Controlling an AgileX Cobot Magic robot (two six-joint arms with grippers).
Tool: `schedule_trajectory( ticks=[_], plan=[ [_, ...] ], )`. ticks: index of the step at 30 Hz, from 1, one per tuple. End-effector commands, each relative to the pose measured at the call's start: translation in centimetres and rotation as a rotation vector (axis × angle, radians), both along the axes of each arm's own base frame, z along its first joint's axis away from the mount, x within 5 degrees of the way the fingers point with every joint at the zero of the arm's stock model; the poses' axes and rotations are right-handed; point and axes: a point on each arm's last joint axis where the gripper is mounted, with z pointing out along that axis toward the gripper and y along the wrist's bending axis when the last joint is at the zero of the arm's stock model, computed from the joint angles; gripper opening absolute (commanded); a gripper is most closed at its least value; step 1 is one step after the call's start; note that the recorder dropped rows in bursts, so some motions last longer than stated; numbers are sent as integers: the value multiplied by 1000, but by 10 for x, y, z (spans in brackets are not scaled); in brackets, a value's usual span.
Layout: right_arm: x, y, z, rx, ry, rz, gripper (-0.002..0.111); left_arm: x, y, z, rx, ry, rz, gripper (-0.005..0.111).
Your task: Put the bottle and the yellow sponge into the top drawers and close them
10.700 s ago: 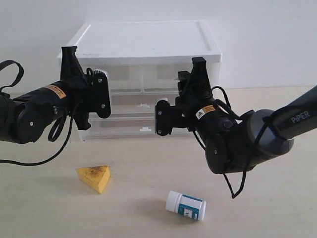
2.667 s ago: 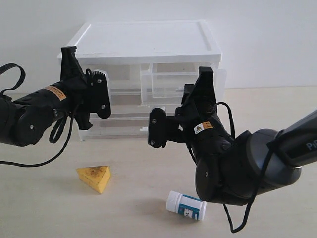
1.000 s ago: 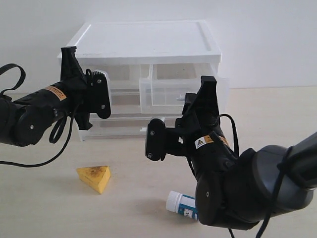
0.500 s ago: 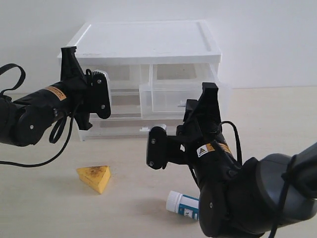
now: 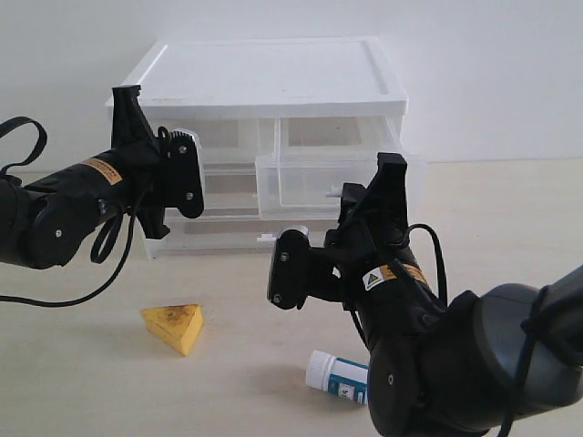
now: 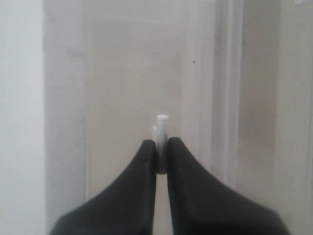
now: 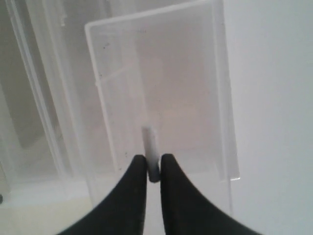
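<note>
Pinching left tab: left gripper | right tab: right gripper | bottle label: illegible

The right hand pinches the white tab handle of the pulled-out translucent top drawer.

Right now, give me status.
Left gripper shut on left tab, left top drawer closed. Right gripper shut on right tab, right top drawer pulled out. Bottle, yellow sponge on table.

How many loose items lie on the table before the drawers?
2: the yellow sponge front left; the bottle front right, partly hidden by the right arm.
</note>
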Motion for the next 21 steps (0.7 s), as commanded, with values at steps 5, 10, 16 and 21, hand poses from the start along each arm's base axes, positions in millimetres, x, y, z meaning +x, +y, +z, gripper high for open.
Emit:
schedule_trajectory(
  ticks=[5, 10, 16, 21],
  plan=[
    [-1, -1, 3, 20, -11, -7, 38, 11, 7, 19, -88, -135, 55, 4],
    [-6, 3, 3, -1, -9, 2, 38, 11, 7, 19, -101, -131, 57, 4],
    [-19, 12, 3, 10, 10, 9, 38, 11, 6, 19, -119, -126, 54, 4],
    [-25, 9, 13, 107, 24, -37, 38, 10, 5, 19, -108, -129, 40, 4]
  ],
)
